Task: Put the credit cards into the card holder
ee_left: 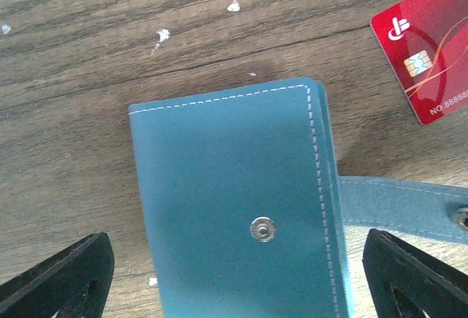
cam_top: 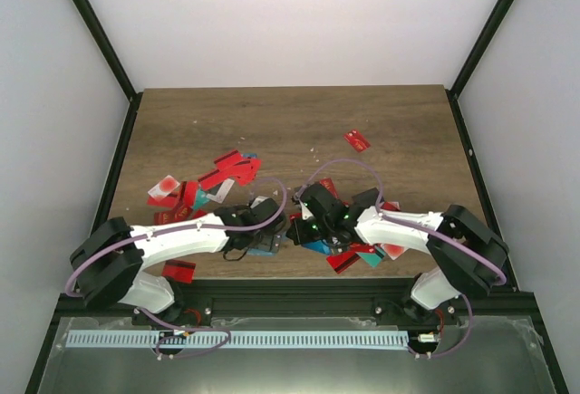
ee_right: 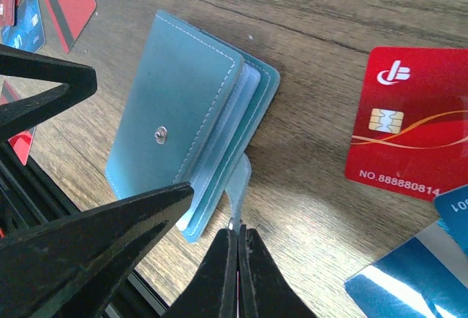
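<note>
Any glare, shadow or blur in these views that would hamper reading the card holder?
Left wrist: the card holder is sharp, its stitching crisp, with a soft shadow over its middle. Right wrist: bright sheen on the table beside the strap and on a blue card; the right tool is a dark silhouette. Top external: even light, no glare, cards small.

My left arm point(cam_top: 181, 240): stretched toward centre, wrist low | left gripper point(ee_left: 234, 278): fingers spread wide, gripping nothing | my right arm point(cam_top: 408, 226): folded inward, facing it | right gripper point(ee_right: 236, 256): fingers closed tight, pinching card holder point(ee_right: 168, 128) strap
</note>
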Available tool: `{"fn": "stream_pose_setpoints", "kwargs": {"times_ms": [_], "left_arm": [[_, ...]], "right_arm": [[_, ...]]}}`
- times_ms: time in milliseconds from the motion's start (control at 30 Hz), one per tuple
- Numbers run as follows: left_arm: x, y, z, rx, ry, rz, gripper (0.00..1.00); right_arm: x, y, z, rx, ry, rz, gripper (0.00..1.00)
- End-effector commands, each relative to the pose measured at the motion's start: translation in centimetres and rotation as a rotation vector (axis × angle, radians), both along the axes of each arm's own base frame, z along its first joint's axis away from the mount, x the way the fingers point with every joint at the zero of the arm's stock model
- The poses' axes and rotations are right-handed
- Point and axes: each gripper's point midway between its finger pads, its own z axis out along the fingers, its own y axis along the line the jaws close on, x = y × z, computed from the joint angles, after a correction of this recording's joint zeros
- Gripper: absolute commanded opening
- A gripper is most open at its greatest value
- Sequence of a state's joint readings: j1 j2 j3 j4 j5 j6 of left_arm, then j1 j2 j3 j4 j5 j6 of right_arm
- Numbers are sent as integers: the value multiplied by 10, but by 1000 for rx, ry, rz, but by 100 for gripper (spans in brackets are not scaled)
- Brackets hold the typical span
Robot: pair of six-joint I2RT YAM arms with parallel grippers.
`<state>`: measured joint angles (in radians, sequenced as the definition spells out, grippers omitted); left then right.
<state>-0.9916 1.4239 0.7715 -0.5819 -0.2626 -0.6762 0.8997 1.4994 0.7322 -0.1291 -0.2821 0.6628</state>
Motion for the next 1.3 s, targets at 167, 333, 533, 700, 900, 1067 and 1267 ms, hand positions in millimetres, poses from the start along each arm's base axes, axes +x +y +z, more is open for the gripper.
{"fn": "stream_pose_setpoints", "kwargs": {"times_ms": [167,333,533,700,900,1067,1267], "left_arm": [[0,-3,-5,17,-6,-25,93],[-1,0,-11,42,-5,-26,92],[-3,-7,-10,41,-8,-50,98],[-2,3,-15,112,-15,-33,98],[10,24,10,205,-103,29,93],[16,23,35,140,-163,68,90],[23,35,33,152,-198,113,85]], "right_arm": [[5,-7,6,3,-29,-16,1],[5,-8,9,5,-33,-17,1],[5,-11,8,-1,-34,-22,1],[6,-12,8,-1,-36,-28,1],[9,-19,6,-22,-38,-36,1],[13,-26,2,-39,-42,-49,1],[10,-26,-2,-29,-29,-37,1]]}}
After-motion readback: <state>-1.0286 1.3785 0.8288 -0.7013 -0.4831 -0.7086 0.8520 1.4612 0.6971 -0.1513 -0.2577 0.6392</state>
